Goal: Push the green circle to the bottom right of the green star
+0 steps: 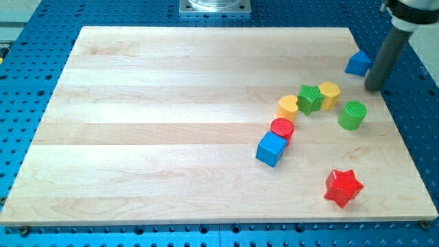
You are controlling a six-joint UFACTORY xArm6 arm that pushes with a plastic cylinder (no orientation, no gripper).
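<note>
The green circle [352, 114] is a short upright cylinder with a ridged top face, bright green, standing free on the board toward the view's right; no other block touches it. The green star [310, 99] sits near it at about ten o'clock, pressed in between a yellow heart [287, 107] at its eight o'clock and a yellow block [330, 94], roughly hexagonal, at its two o'clock. From the heart a short chain runs toward seven o'clock: a red circle [282, 128] and then a blue cube [271, 149], each touching the next. A red star [343, 187] lies well apart from the green circle at six o'clock. A blue triangle-like block [357, 63] rests at the board's right edge, at twelve o'clock from the green circle. My tip [374, 88] is a plain rod with nothing to open or close and holds nothing; it stands just beside the blue triangle-like block at that block's four o'clock, and at one o'clock from the green circle, apart from it. The surface is a pale wooden board [171, 137] with visible grain bands, lying on a blue perforated table [41, 14]; a grey metal plate [215, 6] shows at twelve o'clock.
</note>
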